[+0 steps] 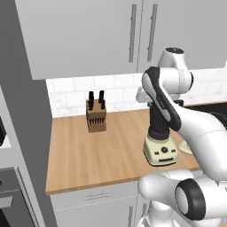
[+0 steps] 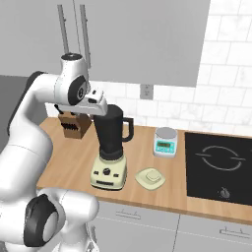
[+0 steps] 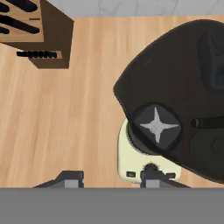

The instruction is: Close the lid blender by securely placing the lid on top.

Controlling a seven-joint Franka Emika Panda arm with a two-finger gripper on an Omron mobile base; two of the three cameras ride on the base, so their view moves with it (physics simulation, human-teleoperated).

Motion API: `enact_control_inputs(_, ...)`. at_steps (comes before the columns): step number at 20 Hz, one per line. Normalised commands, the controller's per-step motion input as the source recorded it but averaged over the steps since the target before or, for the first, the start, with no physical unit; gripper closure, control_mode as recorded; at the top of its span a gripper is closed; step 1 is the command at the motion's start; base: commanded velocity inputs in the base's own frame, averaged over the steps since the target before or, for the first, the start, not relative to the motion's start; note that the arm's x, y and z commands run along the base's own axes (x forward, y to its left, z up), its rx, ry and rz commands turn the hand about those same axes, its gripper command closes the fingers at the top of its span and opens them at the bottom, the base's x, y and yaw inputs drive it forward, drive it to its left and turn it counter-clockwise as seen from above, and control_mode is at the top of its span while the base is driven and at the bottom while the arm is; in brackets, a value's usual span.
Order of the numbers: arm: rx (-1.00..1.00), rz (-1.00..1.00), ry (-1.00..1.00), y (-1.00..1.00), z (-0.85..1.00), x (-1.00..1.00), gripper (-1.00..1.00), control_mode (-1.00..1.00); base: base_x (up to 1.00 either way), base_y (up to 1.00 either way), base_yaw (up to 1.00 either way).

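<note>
The blender [image 2: 110, 147] stands on the wooden counter, its cream base [image 2: 109, 174] carrying a black dial and its dark jar [image 2: 112, 129] open at the top. Just right of the base, the pale cream lid [image 2: 150, 178] lies flat on the counter; in the left base view a sliver of the lid [image 1: 186, 146] shows past my arm. My gripper [image 3: 109, 178] hangs above the jar's left rim, open, with nothing between its fingertips [image 3: 70, 178]. The hand view looks down into the jar at the star-shaped blade [image 3: 156, 127].
A wooden knife block [image 2: 75, 125] stands at the back left of the counter. A teal-and-white scale [image 2: 165, 142] sits behind the lid, and a black cooktop [image 2: 219, 167] lies to the right. Wall cupboards [image 2: 138, 39] hang overhead.
</note>
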Motion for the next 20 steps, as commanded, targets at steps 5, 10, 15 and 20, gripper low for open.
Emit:
enact_control_inputs(5,0.00,0.00,0.00,-0.31,0.00,-0.48,-1.00,-1.00,0.00,0.00,0.00)
enact_control_inputs(10,0.06,-0.01,-0.04,-0.97,-0.02,-0.79,-1.00,-1.00,0.00,0.00,0.00)
enact_control_inputs(15,0.06,0.05,-0.09,-1.00,-0.03,-0.38,-1.00,-1.00,0.00,0.00,0.00)
enact_control_inputs(20,0.02,0.17,-0.09,-1.00,-0.13,-0.03,-1.00,-1.00,0.00,0.00,0.00)
